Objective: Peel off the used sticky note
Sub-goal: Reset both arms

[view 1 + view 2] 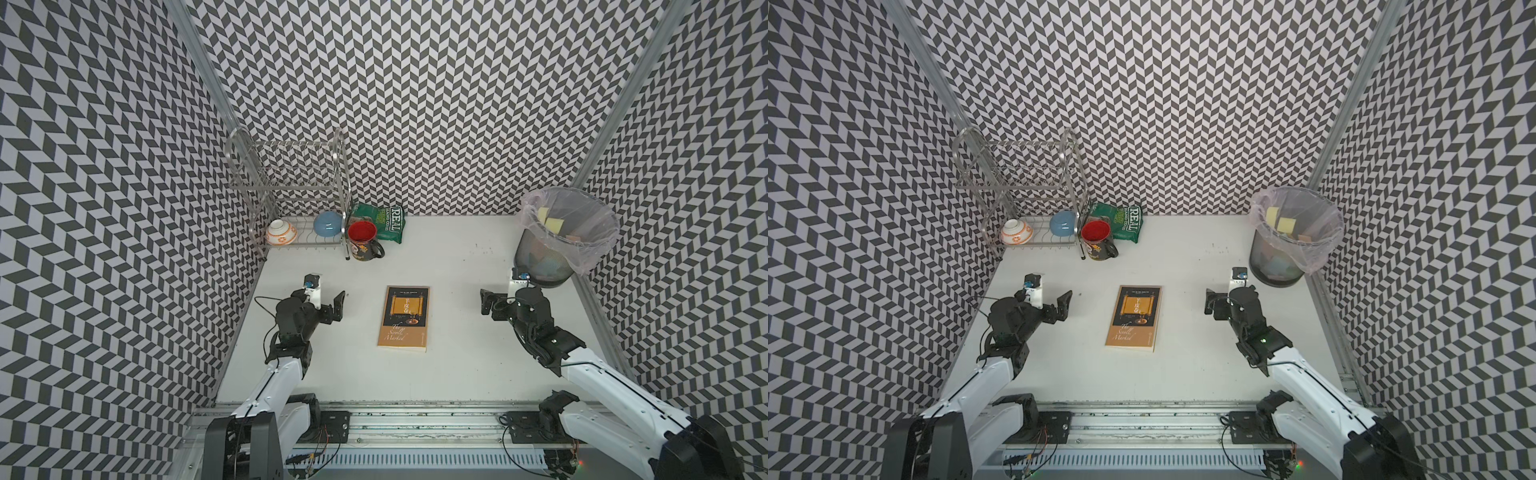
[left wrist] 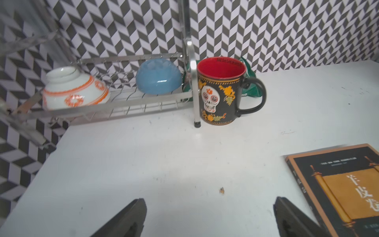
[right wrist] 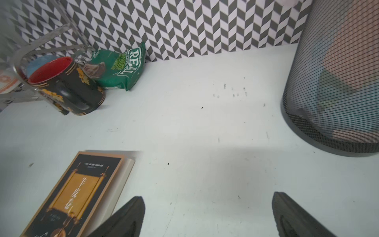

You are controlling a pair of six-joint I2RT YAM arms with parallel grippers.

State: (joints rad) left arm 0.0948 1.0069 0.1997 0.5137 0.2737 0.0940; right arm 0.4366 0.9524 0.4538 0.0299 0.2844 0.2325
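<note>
Now, nearest to me, my left gripper (image 2: 209,199) hangs well above the white table (image 1: 457,353) on the left of the book (image 1: 404,318), its jaws spread wide and gripping nothing. My right gripper (image 3: 208,196) mirrors it on the right of the book, also spread wide and empty. Both are apart from the book and touch nothing. Both are still moving, and they leave the cover clear to view.

Between them, the book lies flat and closed, front cover up: dark with a gold scroll picture. I can see no sticky note on that cover.

Beyond the book and to its left, a black skull mug (image 1: 365,241) with a red inside stands upright against the leg of a wire dish rack (image 1: 291,195). The rack's lower shelf holds a white and orange bowl (image 1: 281,232) and a blue bowl (image 1: 328,225), both upside down. A green chip bag (image 1: 384,222) leans at the wall behind the mug.

Beyond the book and to its right stands a mesh bin (image 1: 540,266) with a plastic liner. Inside it lie yellow sticky notes (image 1: 553,225). From this I judge that the peeled note is among them and the job is done.
</note>
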